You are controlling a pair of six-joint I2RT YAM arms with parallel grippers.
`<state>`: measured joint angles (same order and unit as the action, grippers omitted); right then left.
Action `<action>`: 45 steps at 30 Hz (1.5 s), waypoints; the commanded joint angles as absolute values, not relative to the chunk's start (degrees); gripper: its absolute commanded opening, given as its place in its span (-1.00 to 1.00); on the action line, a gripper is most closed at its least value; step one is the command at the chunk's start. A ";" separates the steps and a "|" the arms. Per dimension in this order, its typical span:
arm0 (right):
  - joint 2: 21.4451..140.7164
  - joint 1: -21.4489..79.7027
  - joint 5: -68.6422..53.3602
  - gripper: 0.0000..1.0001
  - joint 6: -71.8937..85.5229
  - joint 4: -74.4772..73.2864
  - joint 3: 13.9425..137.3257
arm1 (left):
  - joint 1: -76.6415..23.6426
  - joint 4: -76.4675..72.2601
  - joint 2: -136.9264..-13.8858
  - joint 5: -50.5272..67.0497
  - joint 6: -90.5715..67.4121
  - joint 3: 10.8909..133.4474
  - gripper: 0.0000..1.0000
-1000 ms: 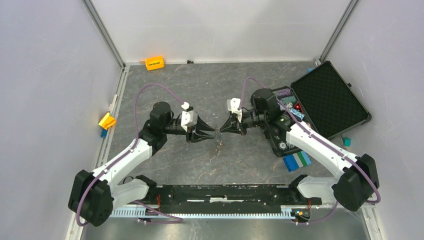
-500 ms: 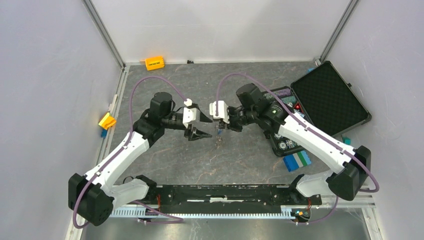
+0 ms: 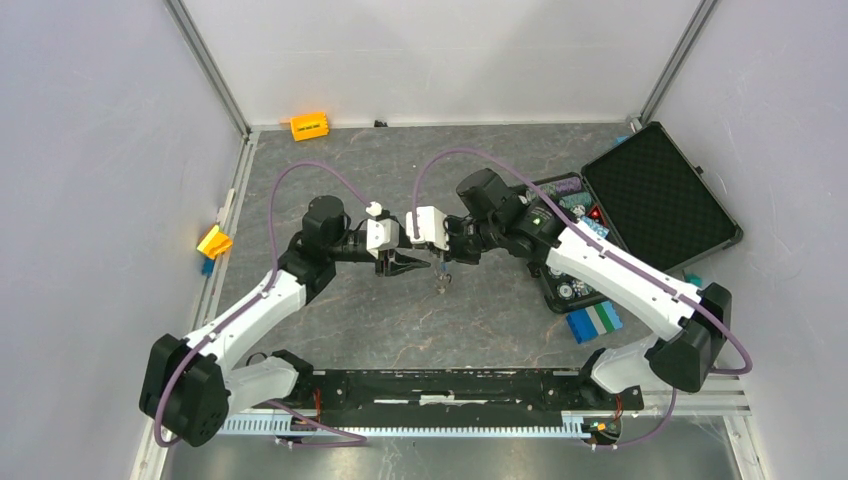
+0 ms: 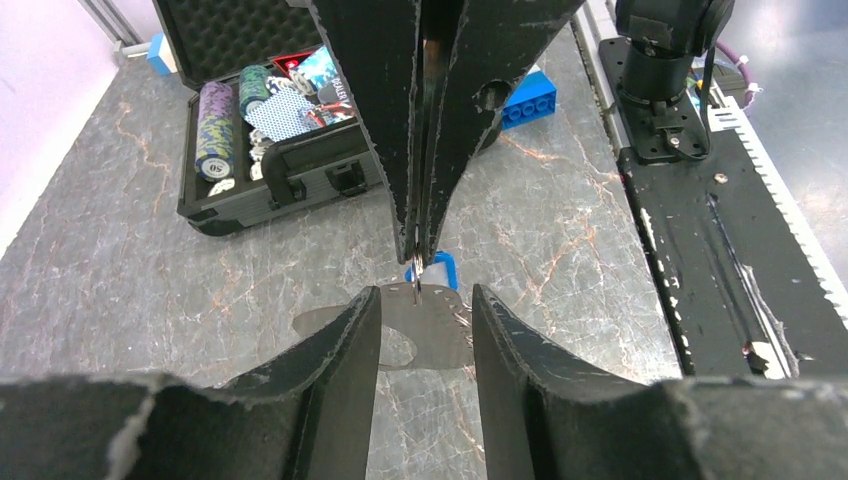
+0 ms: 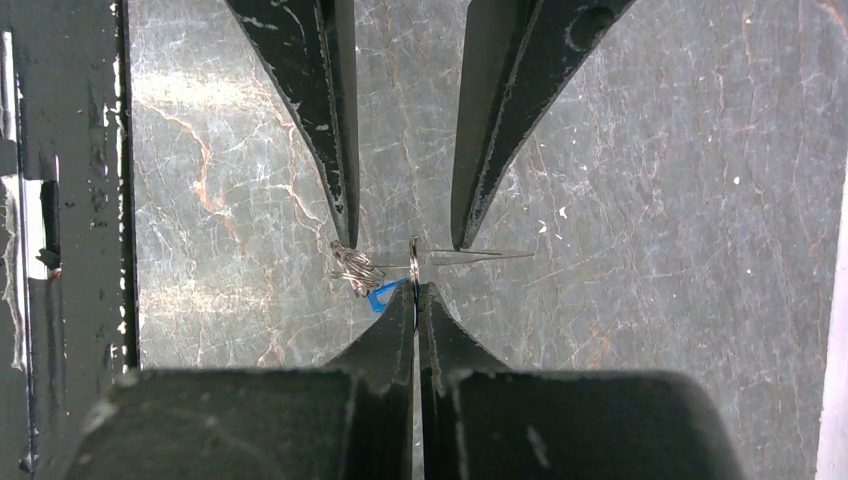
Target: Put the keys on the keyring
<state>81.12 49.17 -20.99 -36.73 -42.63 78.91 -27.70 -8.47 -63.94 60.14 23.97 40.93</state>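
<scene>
Threading step: right fingers [image 5: 395, 345] pinch the keyring [image 5: 413, 252]; left fingers [image 5: 320, 110], empty and apart, likely must next grasp the keys [image 5: 350, 268].

The surface [image 3: 480, 310] is dark grey, marbled with pale and rust-orange veins. The left gripper [image 4: 425, 296] and right gripper [image 5: 416, 288] are matt black. The arms [image 3: 255, 310] are white and black, with purple cables [image 3: 300, 170]. The keyring [image 5: 414, 256] is silvery. The keys [image 5: 352, 270] are pale metal, with one bright blue tag.

At the right of the top view, a black case [image 3: 660, 195] shows dimpled foam. It holds a purple-and-green striped chip stack [image 4: 215, 118] and blue diamond-patterned cards [image 4: 285, 112]. Below it is a blue, green and white block [image 3: 594, 322]. An orange block [image 3: 309, 126] sits upper left.
</scene>
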 commanded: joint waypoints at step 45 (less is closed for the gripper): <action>84.49 50.73 -18.50 -1.00 -35.79 -44.98 84.83 | -27.64 -33.54 -66.82 62.18 13.00 33.54 -0.54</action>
<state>86.00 50.52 -18.04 -36.34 -46.89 83.42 -27.70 -32.91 -67.35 60.60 13.89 32.97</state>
